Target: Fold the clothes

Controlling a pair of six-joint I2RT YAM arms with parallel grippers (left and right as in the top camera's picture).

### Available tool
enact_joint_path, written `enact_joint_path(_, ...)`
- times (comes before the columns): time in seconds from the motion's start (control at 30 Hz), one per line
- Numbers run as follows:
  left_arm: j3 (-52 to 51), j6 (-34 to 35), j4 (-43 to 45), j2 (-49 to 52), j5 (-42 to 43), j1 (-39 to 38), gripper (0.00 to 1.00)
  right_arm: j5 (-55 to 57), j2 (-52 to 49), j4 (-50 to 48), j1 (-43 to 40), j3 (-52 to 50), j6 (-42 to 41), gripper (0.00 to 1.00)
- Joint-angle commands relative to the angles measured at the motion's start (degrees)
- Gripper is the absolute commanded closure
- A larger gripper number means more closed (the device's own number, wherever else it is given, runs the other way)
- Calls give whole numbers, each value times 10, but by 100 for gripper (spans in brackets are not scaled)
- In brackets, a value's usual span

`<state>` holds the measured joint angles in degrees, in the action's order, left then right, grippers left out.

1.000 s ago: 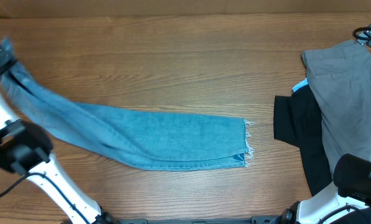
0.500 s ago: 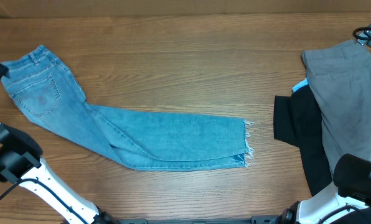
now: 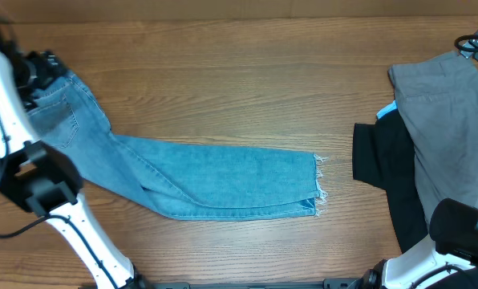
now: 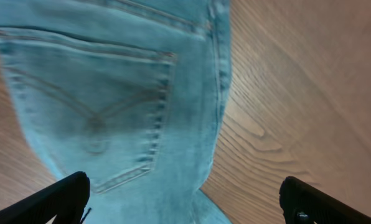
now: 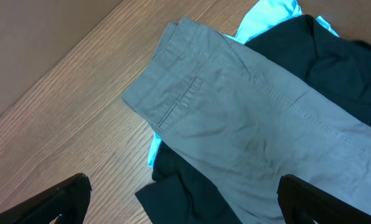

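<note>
**A:** Overhead first. One jeans [image 3: 215, 181], flat on the worktop [image 3: 223, 64]. Long axis runs waist to frayed hems, slightly diagonal. Legs look stacked, one on the other.

**B:** Fingers vs jeans?

**A:** left fingers [image 3: 40, 68] sit over the waist end. Can't read their gap from up here. right arm [image 3: 463, 233] is past the hem end, well apart from the jeans.

**B:** Other stuff?

**A:** Beyond the hems: one grey garment [image 3: 439, 120] lying over one black garment [image 3: 383, 172], with a sliver of cyan cloth [image 3: 387, 108] peeking out. None of it touches the jeans.

**B:** Left wrist?

**A:** Left fingers [image 4: 58, 199] wide apart, nothing between them. One pocket [image 4: 92, 112] straight below, bare worktop beside the jeans' edge. No contact with the denim that I can see.

**B:** Right wrist?

**A:** right fingers [image 5: 55, 199] wide apart too, empty. They hover over the grey garment, with the black one and the cyan cloth under it. Jeans not in this view.

**B:** So who takes it?

**A:** My read: left is nearer, right at the waist end. The fold should go along the long axis, waist toward hems or the reverse. Right would have to come across from the pile to reach the hems.

**B:** Count?

**A:** 1 jeans, 1 grey, 1 black, 1 cyan scrap, 2 sets of fingers.
</note>
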<state>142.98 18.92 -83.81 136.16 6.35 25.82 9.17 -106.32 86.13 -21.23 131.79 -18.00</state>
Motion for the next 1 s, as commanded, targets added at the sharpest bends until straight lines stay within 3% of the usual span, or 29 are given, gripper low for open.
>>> enact_joint_path(0.0,-46,17,22,-5,-96,-50,0,-2,17,-15,0,9,-2,0)
enact_joint_path(0.13,-99,19,64,-5,-143,-101,0,-3,17,-34,0,9,-2,0)
enact_joint_path(0.27,-137,43,89,-4,-245,-137,0,-11,17,-50,0,9,-3,0)
enact_joint_path(0.43,-173,47,120,-4,-294,-146,0,-167,17,-1,0,9,-9,0)
enact_joint_path(0.53,-186,49,127,-2,-320,-136,1,-207,17,-22,0,9,-12,0)
enact_joint_path(0.97,-186,16,144,55,-251,-89,3,-258,3,54,5,9,-30,0)
